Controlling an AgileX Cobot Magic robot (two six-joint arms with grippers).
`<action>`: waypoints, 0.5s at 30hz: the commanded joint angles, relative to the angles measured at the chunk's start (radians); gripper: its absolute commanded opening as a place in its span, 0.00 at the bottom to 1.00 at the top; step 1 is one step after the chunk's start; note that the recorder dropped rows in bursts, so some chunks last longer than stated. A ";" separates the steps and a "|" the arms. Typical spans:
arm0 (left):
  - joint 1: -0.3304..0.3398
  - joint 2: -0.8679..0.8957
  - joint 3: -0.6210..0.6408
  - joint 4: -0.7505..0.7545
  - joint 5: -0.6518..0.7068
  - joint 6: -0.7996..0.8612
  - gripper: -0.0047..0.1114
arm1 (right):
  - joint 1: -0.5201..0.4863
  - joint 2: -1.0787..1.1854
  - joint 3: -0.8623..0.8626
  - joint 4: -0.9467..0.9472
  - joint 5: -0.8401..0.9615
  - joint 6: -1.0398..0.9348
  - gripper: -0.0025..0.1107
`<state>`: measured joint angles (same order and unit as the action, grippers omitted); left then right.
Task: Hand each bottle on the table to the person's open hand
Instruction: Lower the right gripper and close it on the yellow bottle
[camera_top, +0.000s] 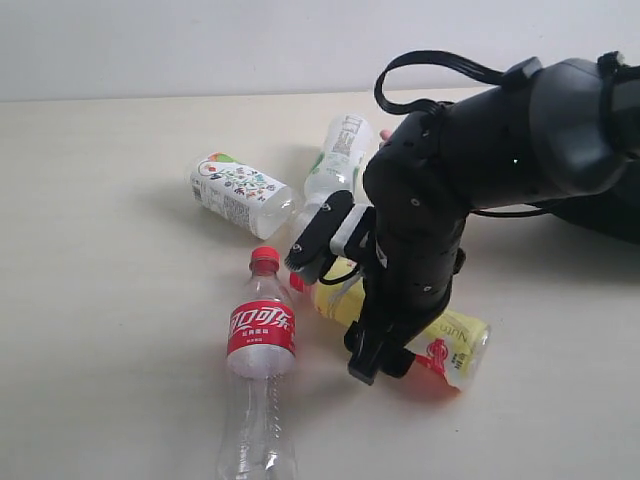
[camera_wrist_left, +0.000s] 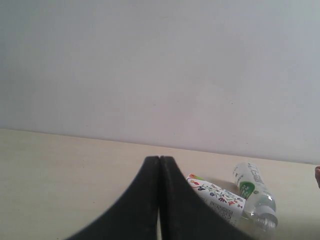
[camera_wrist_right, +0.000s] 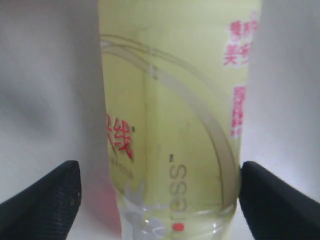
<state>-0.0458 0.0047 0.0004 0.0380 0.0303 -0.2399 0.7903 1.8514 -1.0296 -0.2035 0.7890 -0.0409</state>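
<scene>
Right wrist view: right fingers (camera_wrist_right: 45, 195) wide apart, gaps flanking yellow bottle (camera_wrist_right: 175, 100); left fingers (camera_wrist_left: 175, 200) shut.

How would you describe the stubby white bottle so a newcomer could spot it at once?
On the pale table, left of the black arm, find the red-capped cola bottle. Just beyond its cap lies the stubby white bottle. It alone is short, with a colourful printed label.

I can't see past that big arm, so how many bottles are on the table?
4. The cola bottle lies nearest the camera, the yellow bottle under the right arm, the stubby white bottle and slim green-label bottle farther back. It could hide more.
</scene>
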 joint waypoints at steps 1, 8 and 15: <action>-0.005 -0.005 0.000 0.000 -0.003 0.002 0.04 | 0.001 0.023 0.005 -0.009 -0.009 -0.008 0.74; -0.005 -0.005 0.000 0.000 -0.003 0.002 0.04 | 0.001 0.051 0.005 -0.009 0.000 0.010 0.64; -0.005 -0.005 0.000 0.000 -0.003 0.002 0.04 | 0.001 0.055 0.005 -0.017 0.071 0.010 0.25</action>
<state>-0.0458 0.0047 0.0004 0.0398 0.0303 -0.2399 0.7903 1.9039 -1.0296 -0.2073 0.8119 -0.0342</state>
